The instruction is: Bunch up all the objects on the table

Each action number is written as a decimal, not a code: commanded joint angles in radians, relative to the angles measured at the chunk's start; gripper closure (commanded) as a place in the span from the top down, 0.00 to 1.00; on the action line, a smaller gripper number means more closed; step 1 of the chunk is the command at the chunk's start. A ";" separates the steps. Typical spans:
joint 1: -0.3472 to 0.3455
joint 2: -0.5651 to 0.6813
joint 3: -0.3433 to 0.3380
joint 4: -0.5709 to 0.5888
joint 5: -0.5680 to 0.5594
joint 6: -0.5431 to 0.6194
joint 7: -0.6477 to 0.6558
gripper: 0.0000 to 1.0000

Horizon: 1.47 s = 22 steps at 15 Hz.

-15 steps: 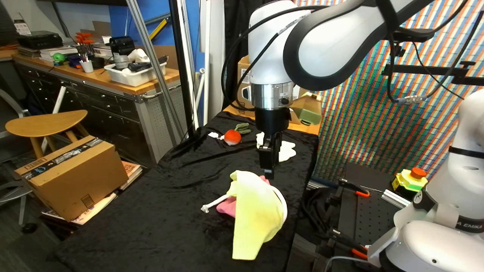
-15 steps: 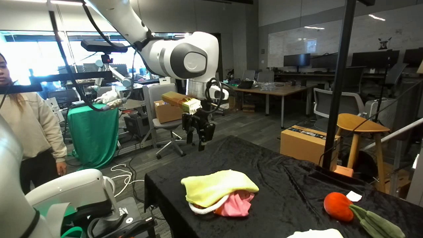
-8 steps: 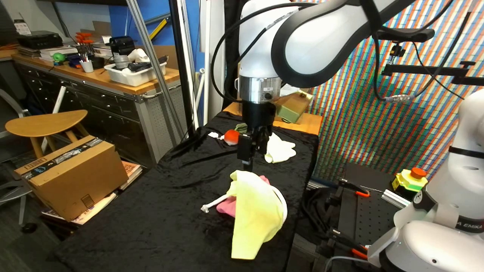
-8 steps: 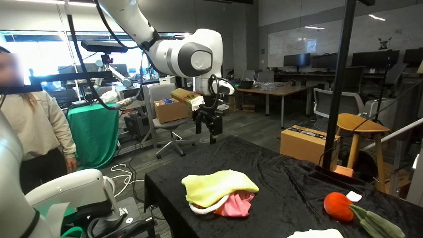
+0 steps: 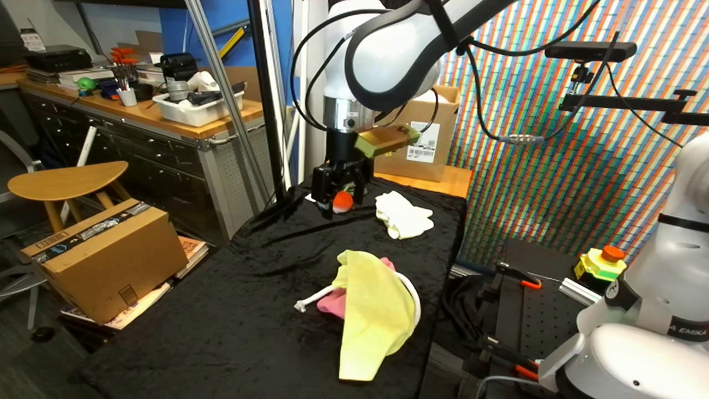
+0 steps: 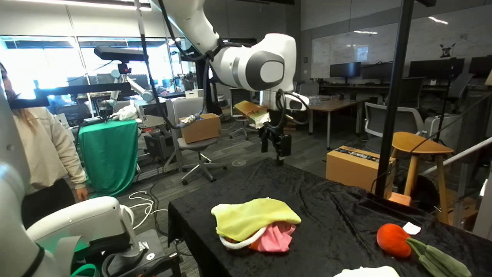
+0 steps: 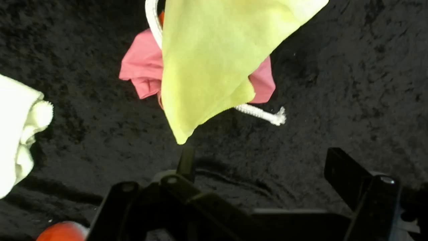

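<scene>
At the wrist view's top centre, we see yellow cloth (image 7: pixel 210 57) over pink cloth (image 7: pixel 145 65) and white rope (image 7: pixel 262 114), white cloth (image 7: pixel 11 130) left, red-orange plush (image 7: pixel 60 232) bottom left; lower down, our gripper (image 7: pixel 260 164) stands spread.

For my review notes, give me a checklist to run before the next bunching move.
1. Pincer open, holding nothing: ok.
2. Pink cloth partly under the yellow cloth: ok.
3. White rope tucked in with them: ok, one end sticking out.
4. White cloth gathered with them: not ok, lies apart.
5. Red-orange item gathered with them: not ok, lies apart.
6. Source of the orange patch beside the yellow cloth: cannot tell.
</scene>
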State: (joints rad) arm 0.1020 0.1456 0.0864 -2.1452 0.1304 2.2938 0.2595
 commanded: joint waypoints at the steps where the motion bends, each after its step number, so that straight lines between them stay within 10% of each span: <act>1: -0.036 0.118 -0.044 0.144 -0.004 -0.020 -0.005 1.00; 13: -0.086 0.383 -0.156 0.345 -0.009 0.056 0.069 1.00; 22: -0.036 0.509 -0.276 0.346 -0.007 0.380 0.340 1.00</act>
State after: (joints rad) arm 0.0255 0.6122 -0.1426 -1.8230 0.1256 2.5840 0.4953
